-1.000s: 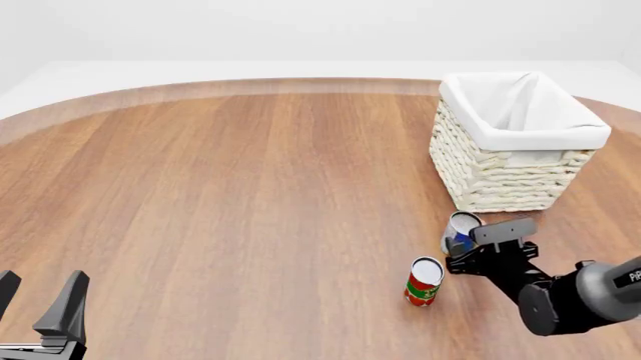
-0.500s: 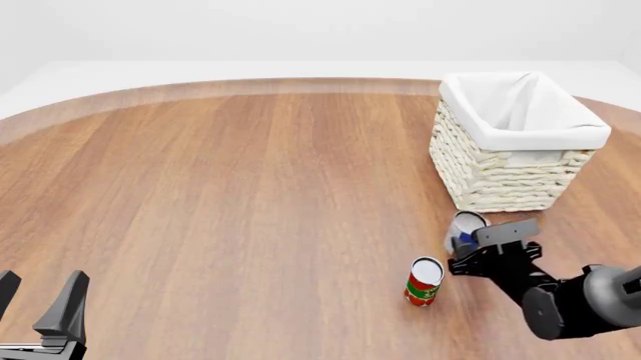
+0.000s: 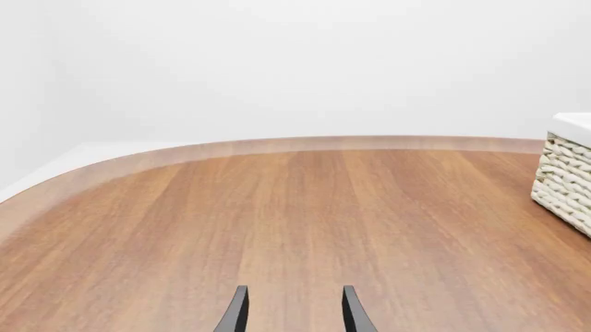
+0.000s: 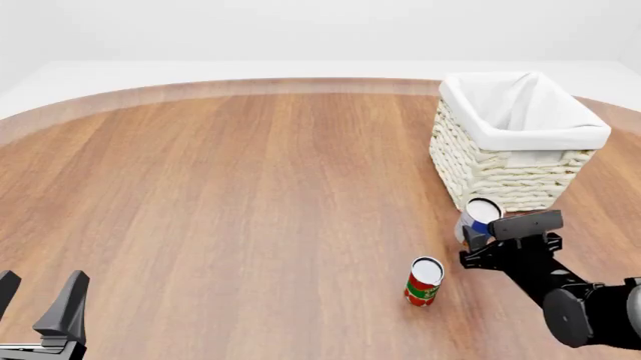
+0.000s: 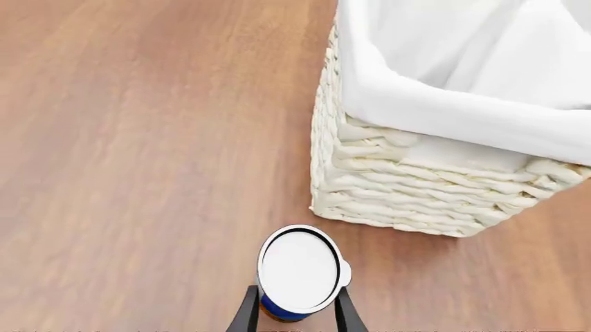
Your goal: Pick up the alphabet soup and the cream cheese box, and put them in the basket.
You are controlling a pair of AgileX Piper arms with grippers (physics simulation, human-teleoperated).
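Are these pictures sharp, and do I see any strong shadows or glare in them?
Front view: sharp everywhere, even soft light, only faint shadows under the red and green can and the basket. Right wrist view: the alphabet soup lid is plain white, without detail; the table looks slightly soft. Left wrist view: clear, no glare, a pale featureless background.

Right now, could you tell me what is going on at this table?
The right gripper has its jaws closed on the alphabet soup and holds it close to the near side of the basket, below its rim. The red and green can stands on the table beside it. The left gripper waits open at the near left edge. No cream cheese box shows in any view.
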